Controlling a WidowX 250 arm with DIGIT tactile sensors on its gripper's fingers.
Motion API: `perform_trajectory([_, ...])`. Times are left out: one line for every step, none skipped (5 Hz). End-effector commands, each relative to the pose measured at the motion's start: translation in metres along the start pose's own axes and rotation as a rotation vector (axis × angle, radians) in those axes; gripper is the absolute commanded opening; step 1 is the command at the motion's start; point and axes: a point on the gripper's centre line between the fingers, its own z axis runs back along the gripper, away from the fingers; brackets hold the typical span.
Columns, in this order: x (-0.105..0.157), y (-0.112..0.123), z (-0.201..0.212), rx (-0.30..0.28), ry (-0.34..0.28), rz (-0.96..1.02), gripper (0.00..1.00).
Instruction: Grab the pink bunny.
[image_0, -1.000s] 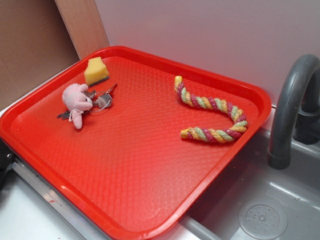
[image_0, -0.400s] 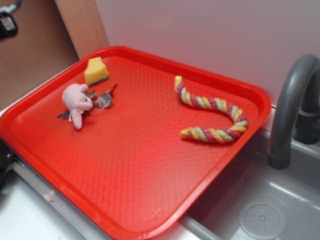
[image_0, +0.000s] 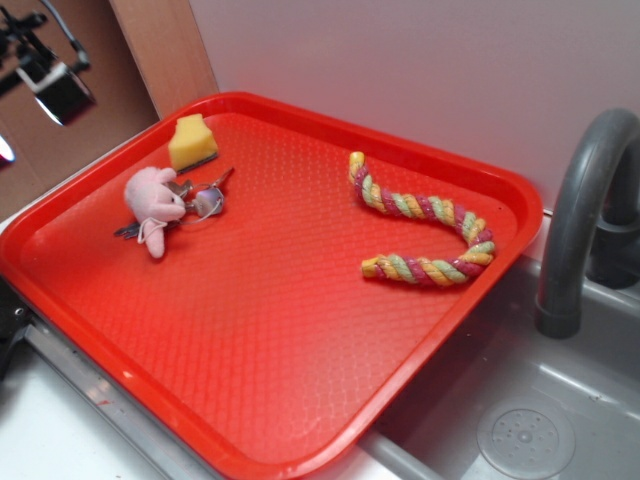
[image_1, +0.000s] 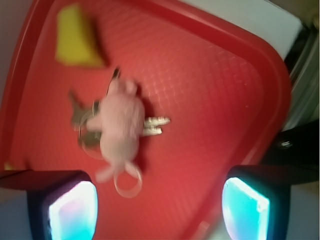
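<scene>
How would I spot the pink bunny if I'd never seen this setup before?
Start at the big red tray beside the sink, then go to its far left corner, where a yellow sponge wedge sits. Just in front of that wedge lies the pink bunny, resting on a bunch of keys. It is the only soft, fuzzy, pale-pink thing there, with thin floppy ears.

Pale wall (image_0: 420, 70) at rear, brown cardboard panel (image_0: 60, 150) and wooden board (image_0: 165, 50) at left corner; grey sink basin (image_0: 560, 400) with perforated drain (image_0: 525, 440) and dark grey curved faucet (image_0: 580, 210) at right.
</scene>
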Motion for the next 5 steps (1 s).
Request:
perform_trajectory([-0.003, -0.033, -0.067, 0.048, -0.074, 0.006, 1.00])
perform_trajectory([0.003, -0.037, -0.088, 0.066, -0.084, 0.022, 1.00])
perform_trajectory([0.008, -0.029, -0.107, 0.111, -0.089, 0.021, 1.00])
perform_trajectory([0.006, -0.021, -0.116, 0.152, -0.127, -0.015, 0.00])
perform_trajectory([0.002, -0.026, -0.105, 0.146, -0.164, -0.059, 0.00])
